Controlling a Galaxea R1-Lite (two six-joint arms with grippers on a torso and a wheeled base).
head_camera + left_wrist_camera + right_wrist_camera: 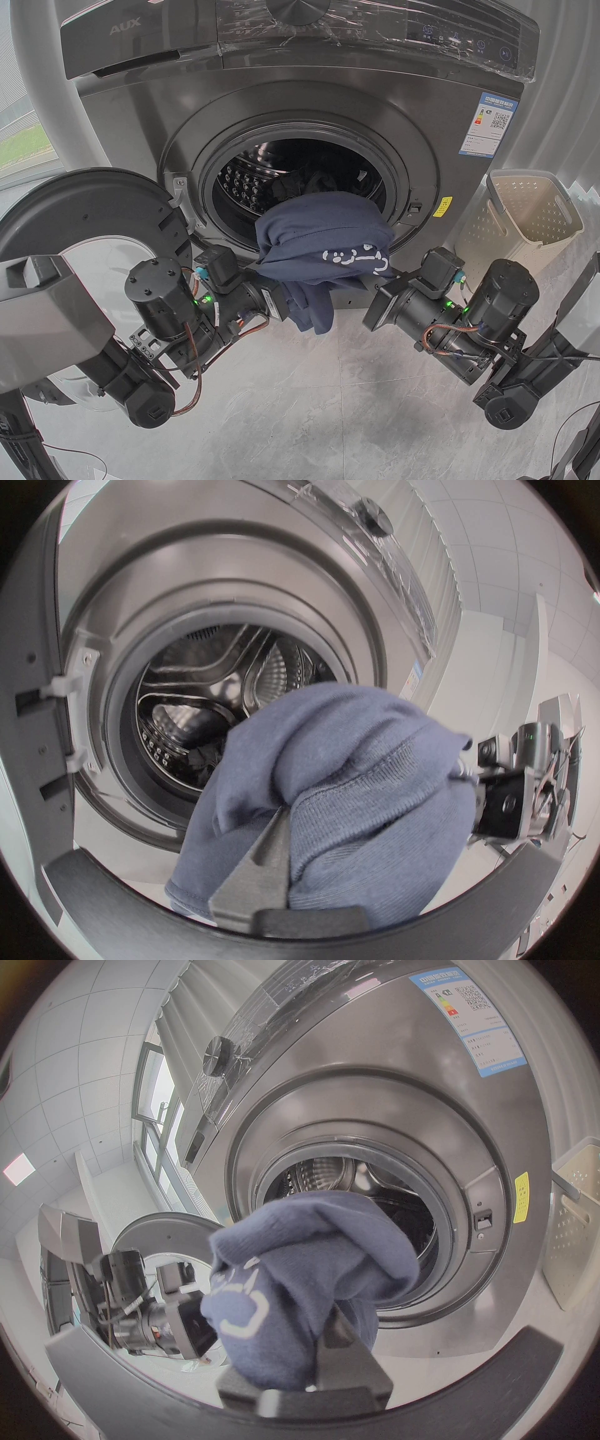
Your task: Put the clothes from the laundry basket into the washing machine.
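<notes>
Head view: navy sweater (322, 234) hangs bunched at the mouth of the washing machine (387, 100), a tail dangling below. The left gripper (282, 305) and right gripper (375, 300) are tucked under it on either side, likely to carry the whole bundle over the rim, and the laundry basket (531, 212) stands to the right. Left wrist view: a finger (265, 861) is buried in a fold, apparently pinched closed on the knit. Right wrist view: likewise, a finger (350, 1360) is clamped into the cloth.

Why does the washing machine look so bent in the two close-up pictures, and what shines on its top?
Left wrist view and right wrist view: wide fisheye lenses bow the washing machine and leave black corners. Head view: light glares off the plastic film over the control panel.
</notes>
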